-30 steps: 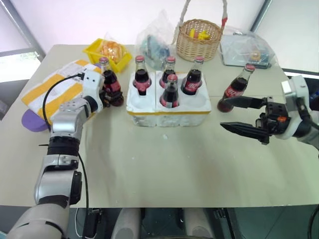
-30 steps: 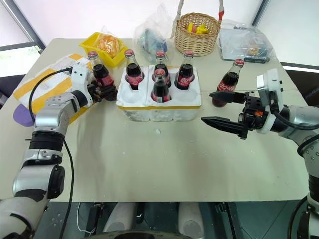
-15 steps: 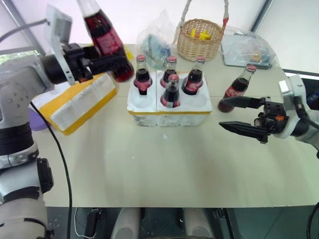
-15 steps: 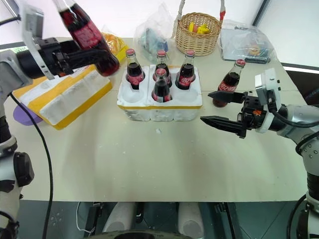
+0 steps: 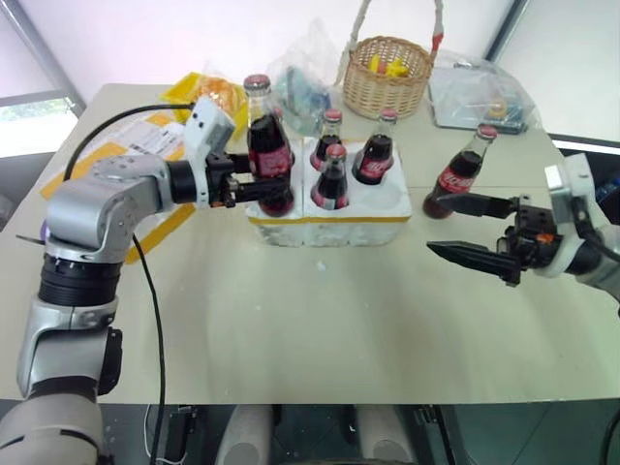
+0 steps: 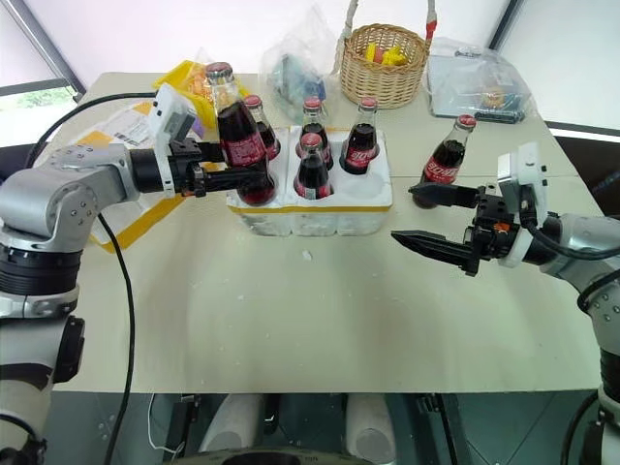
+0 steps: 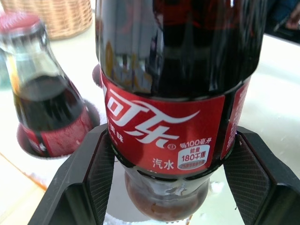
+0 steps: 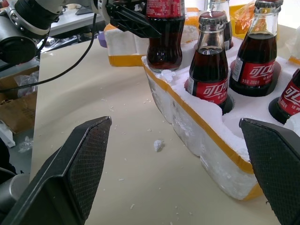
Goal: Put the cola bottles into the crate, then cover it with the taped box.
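the low white styrofoam crate (image 5: 329, 215) with a yellow tape band around its upper edge sits mid-table and serves as the reference.

the left gripper (image 5: 254, 181) is clamped on a small glass cola bottle (image 5: 267, 155) with a red cap and red-and-white label. its 2 black fingers (image 7: 96, 180) press the bottle's sides at the label. this bottle is upright over the crate's front left corner, its base at the rim of the front left well.

4 more cola bottles (image 5: 333, 180) stand in crate wells: 1 partly hidden behind the held bottle, 2 along the back row, 1 at front centre.

the sixth cola bottle (image 5: 455, 174) stands upright on the table to the right of the crate, apart from it.

the right gripper (image 5: 465, 229) hovers to the right of the crate, its fingers spread wide with nothing between them; the upper finger tip lies close to the loose bottle's base.

the white styrofoam box with broad yellow tape stripes (image 5: 126, 160) lies to the left of the crate, partly behind the left arm.

a woven wicker basket (image 5: 387, 73) stands behind the crate.
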